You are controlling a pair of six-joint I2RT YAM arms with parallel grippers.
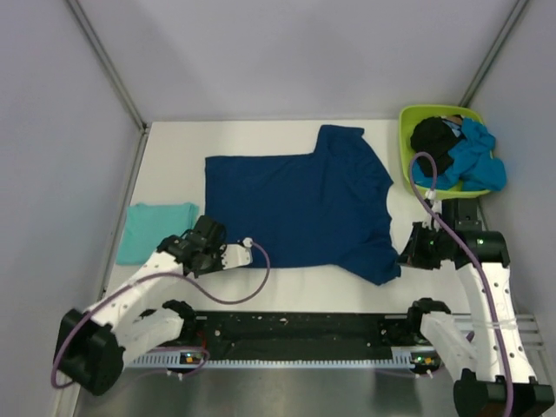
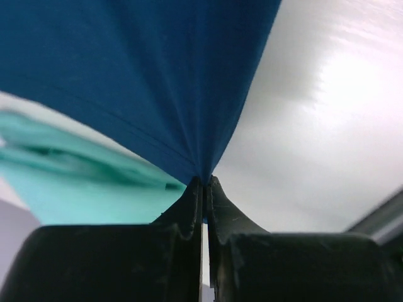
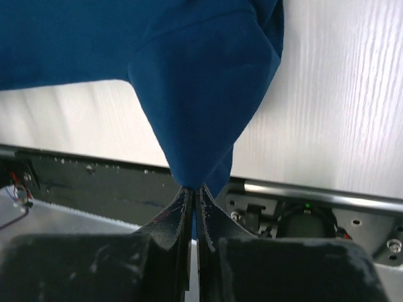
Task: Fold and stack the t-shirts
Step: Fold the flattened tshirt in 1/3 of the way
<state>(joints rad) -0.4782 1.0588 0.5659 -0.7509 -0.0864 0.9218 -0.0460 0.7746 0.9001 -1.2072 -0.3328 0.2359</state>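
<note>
A dark blue t-shirt [image 1: 295,208] lies spread flat on the white table [image 1: 261,139], collar to the right. My left gripper [image 1: 224,248] is shut on its near left corner; the left wrist view shows the jaws [image 2: 204,181] pinching the blue cloth [image 2: 138,63], which rises taut from them. My right gripper [image 1: 404,256] is shut on the near right part of the shirt; the right wrist view shows the jaws [image 3: 192,187] closed on a peak of the blue cloth [image 3: 189,75]. A folded light teal t-shirt [image 1: 156,230] lies at the left, also in the left wrist view [image 2: 82,189].
A lime-green tub [image 1: 408,139] at the back right holds a black t-shirt [image 1: 433,139] and a bright blue one [image 1: 473,161]. The black base rail [image 1: 295,330] runs along the near table edge. Grey walls enclose the table on three sides.
</note>
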